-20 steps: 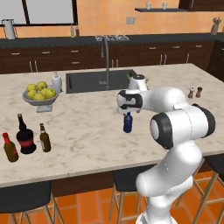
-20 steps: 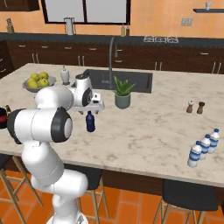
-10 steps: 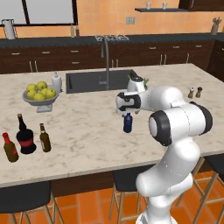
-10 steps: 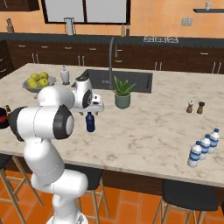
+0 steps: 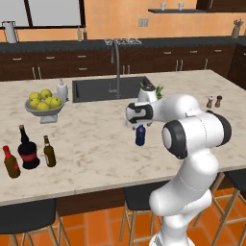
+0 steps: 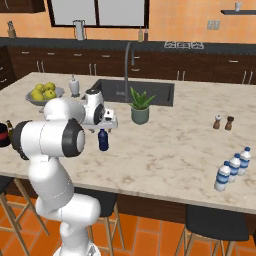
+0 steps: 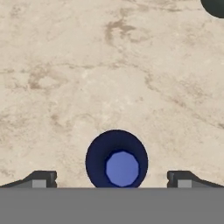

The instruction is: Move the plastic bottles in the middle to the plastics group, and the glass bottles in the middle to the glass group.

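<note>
At the bottom centre of the hand view, the squat dark blue plastic bottle [image 7: 116, 159] is standing upright on the beige marble counter [image 7: 109, 65], sitting between the two dark fingertips [image 7: 41, 178] of the two-finger gripper [image 7: 111, 180], whose jaws are standing wide apart and touching nothing. In the left base view the same bottle [image 5: 140, 135] is showing at mid-frame just under the gripper [image 5: 140, 124], while farther left the round-bellied black bottle with a red label [image 5: 27, 149] and the slim olive-brown glass bottle [image 5: 48, 151] are standing near the counter's edge. In the right base view, three pale blue-capped bottles [image 6: 233, 168] are grouping at the lower right.

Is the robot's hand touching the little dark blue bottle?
Apart. In the hand view, bare counter shows between the dark blue bottle and each fingertip of the open gripper.
</note>
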Motion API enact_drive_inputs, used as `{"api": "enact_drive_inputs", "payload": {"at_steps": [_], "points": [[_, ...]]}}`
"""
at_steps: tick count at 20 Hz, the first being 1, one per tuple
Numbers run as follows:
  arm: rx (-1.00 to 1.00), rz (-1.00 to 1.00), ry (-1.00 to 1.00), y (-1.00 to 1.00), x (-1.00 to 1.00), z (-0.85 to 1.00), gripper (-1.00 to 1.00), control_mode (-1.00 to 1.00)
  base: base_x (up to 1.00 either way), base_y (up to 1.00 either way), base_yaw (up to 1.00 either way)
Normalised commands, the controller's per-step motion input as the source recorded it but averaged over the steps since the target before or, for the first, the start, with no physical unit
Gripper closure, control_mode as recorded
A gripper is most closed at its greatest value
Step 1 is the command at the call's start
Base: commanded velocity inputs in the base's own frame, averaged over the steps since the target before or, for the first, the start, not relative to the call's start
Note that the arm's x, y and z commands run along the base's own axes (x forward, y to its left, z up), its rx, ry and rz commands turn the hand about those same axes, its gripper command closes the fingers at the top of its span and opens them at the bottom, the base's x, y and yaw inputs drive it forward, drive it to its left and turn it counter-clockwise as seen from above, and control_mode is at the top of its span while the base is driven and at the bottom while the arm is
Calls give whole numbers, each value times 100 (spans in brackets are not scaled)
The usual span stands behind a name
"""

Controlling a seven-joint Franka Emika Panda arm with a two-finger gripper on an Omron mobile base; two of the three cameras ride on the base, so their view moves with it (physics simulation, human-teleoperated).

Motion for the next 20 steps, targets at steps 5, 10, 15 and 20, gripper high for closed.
{"api": "enact_drive_inputs", "payload": {"at_steps": [5,10,15,20], "points": [[0,0,0,0,4,-13,-100,-100,0,0,0],[0,0,0,0,2,-16,-100,-100,0,0,0],[0,0,0,0,1,-15,-100,-100,0,0,0],[0,-1,-3,-5,2,-6,-100,-100,0,0,0]]}}
